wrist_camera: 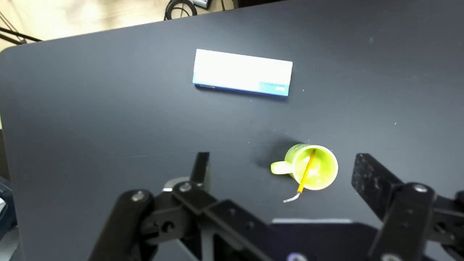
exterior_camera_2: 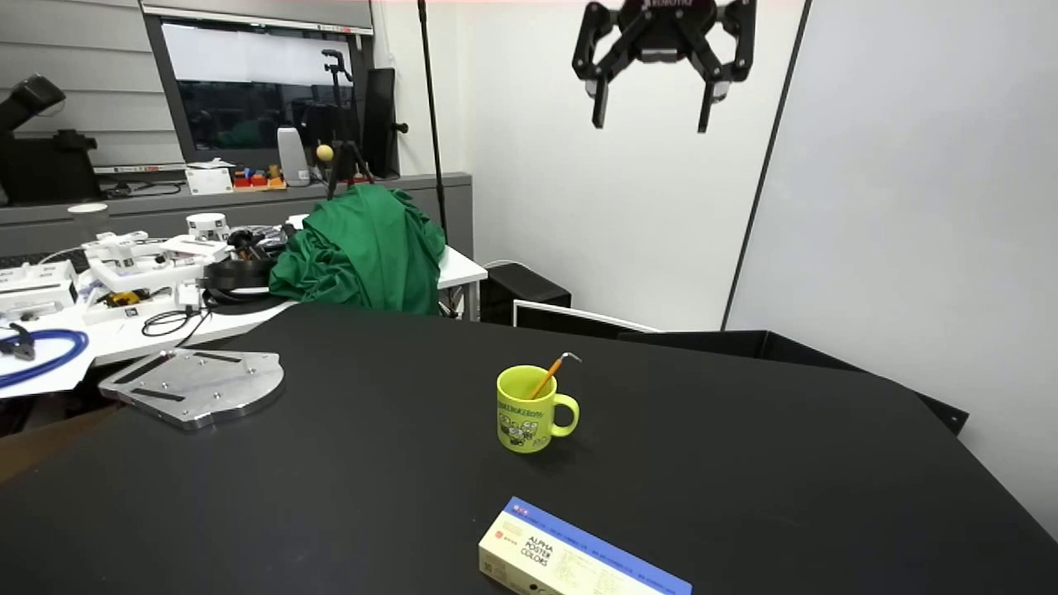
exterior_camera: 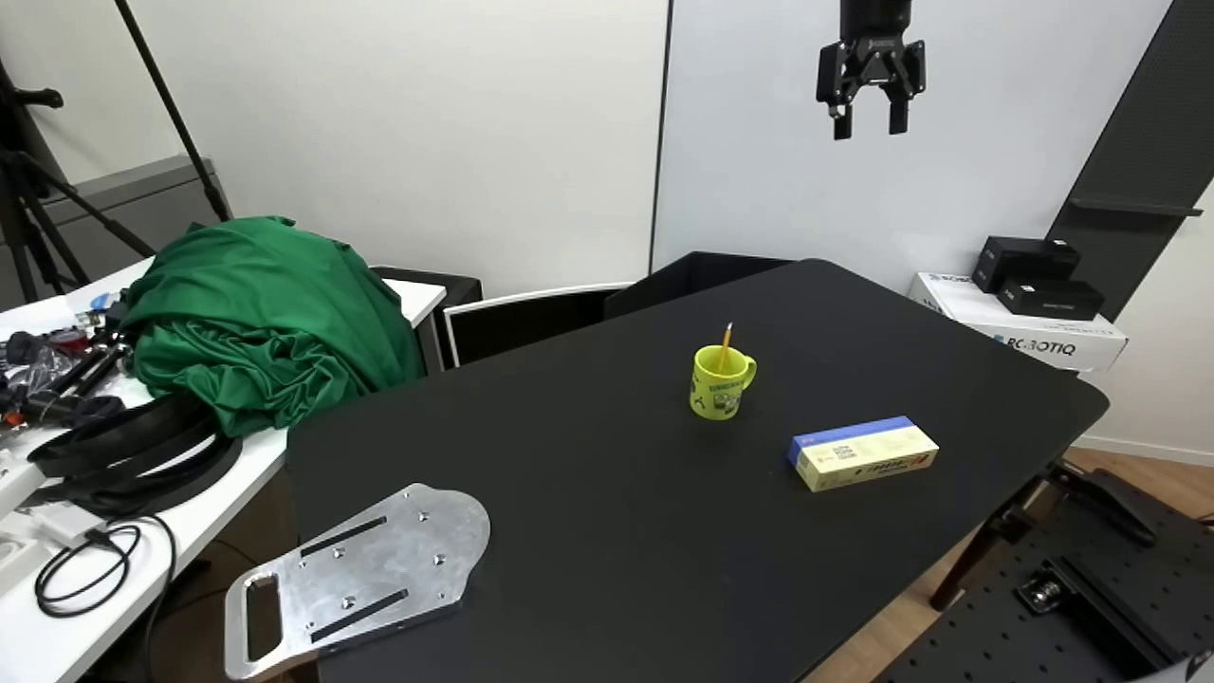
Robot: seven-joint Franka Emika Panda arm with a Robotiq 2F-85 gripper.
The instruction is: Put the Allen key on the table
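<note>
Inside the cup [exterior_camera_2: 519, 426], found the Allen key [wrist_camera: 306, 173], leaning on the rim. Made out, in the wrist view and in an exterior view, a bent metal tip [exterior_camera_2: 569, 356] beyond the rim; traced the key deepest into the cup in the wrist view. Recorded the cup upright on the table [exterior_camera: 588, 455], with the box [exterior_camera: 863, 460] lying near it, apart. Noted on the box a square code [exterior_camera: 845, 452] in an exterior view and ALPHA POSTER COLORS lettering [exterior_camera_2: 539, 551] in an exterior view. High above the table, observed the gripper [exterior_camera_2: 650, 128] with jaws spread wide, well apart from the cup. Logged, in both exterior views, a plate [exterior_camera: 384, 564] partly past the table's edge and a green cloth [exterior_camera: 266, 294] on the desk [exterior_camera: 43, 645]. Logged also a carton [exterior_camera: 1053, 346] in an exterior view and a coiled cable [wrist_camera: 168, 11] in the wrist view.
</note>
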